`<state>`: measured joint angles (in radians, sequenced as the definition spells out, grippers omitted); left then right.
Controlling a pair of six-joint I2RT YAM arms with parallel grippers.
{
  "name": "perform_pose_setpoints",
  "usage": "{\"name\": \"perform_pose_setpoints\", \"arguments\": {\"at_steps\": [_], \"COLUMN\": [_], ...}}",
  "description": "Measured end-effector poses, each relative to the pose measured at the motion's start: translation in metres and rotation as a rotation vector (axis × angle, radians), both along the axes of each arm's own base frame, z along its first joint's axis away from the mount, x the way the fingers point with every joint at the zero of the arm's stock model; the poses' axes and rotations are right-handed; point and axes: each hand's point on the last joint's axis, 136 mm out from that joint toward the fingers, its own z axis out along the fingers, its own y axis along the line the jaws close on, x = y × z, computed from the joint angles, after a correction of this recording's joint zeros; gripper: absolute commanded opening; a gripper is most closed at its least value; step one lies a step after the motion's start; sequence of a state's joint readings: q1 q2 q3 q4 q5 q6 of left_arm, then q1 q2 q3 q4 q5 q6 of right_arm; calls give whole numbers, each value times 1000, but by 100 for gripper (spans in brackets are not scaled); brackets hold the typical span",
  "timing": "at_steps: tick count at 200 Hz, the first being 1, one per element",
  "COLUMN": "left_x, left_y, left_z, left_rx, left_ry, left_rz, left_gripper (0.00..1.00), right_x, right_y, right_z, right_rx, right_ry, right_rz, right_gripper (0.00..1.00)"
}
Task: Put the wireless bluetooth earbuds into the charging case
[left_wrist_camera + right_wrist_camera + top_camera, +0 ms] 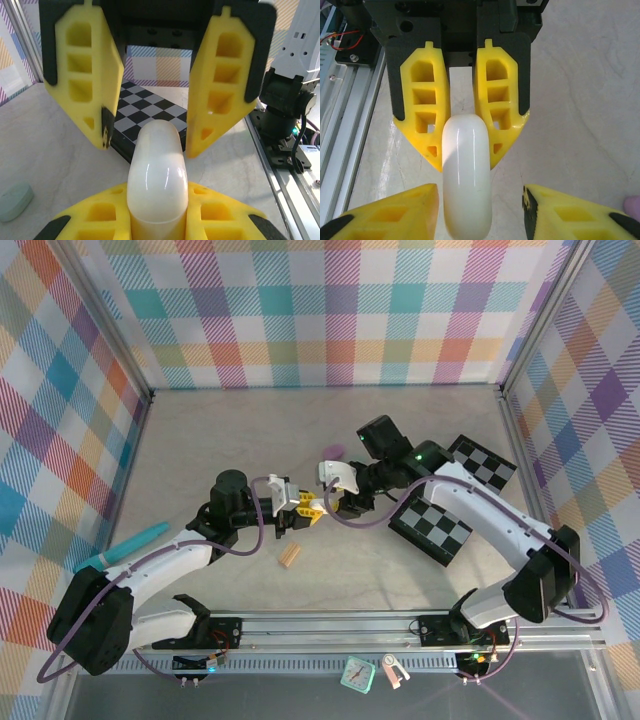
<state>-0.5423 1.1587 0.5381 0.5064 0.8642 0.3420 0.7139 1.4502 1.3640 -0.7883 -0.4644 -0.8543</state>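
Observation:
A glossy white pebble-like charging case (pixel 157 170) is closed and held above the table. My left gripper (pixel 157 189) is shut on its lower end. My right gripper (pixel 480 189) stands open around the same case (pixel 467 175); one fingertip (pixel 420 200) is close beside it and the other sits well apart. In the top view both grippers, left (pixel 301 505) and right (pixel 335 498), meet nose to nose at mid-table with the case (pixel 316 507) between them. The earbuds are out of view.
A tan ridged block (pixel 291 556) lies just in front of the grippers. A black-and-white checkerboard (pixel 448 508) lies under the right arm. A purple rounded object (pixel 332 450) sits behind the grippers, a pale green case (pixel 15 201) lies nearby, and a teal pen (pixel 128 546) lies at the left.

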Motion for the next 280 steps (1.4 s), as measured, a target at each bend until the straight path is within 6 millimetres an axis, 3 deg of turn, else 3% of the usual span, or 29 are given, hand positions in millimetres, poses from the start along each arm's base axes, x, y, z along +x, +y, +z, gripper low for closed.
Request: {"name": "perform_pose_setpoints", "arguments": {"at_steps": [43, 63, 89, 139, 176, 191, 216, 250, 280], "left_x": [3, 4, 6, 12, 12, 14, 18, 22, 22], "left_y": [1, 1, 2, 12, 32, 38, 44, 48, 52], "left_z": [0, -1, 0, -2, -24, -33, -42, -52, -66], "left_rx": [2, 2, -7, -35, -24, -7, 20, 61, 109], "left_ry": [7, 9, 10, 20, 64, 72, 92, 96, 98], "left_rz": [17, 23, 40, 147, 280, 324, 374, 417, 440], "left_gripper": [0, 0, 22, 46, 72, 90, 100, 100, 100], "right_x": [-2, -2, 0, 17, 37, 47, 71, 94, 100], "right_y": [2, 2, 3, 2, -5, -8, -6, 4, 9], "right_z": [-5, -5, -4, -9, -30, -37, -46, -83, -141], "right_rx": [-5, -3, 2, 70, 124, 145, 174, 167, 85], "right_ry": [25, 28, 19, 57, 148, 189, 252, 401, 585], "right_rz": [11, 11, 8, -104, -253, -329, -455, -584, -701], "right_gripper": [22, 21, 21, 21, 21, 21, 22, 20, 20]}}
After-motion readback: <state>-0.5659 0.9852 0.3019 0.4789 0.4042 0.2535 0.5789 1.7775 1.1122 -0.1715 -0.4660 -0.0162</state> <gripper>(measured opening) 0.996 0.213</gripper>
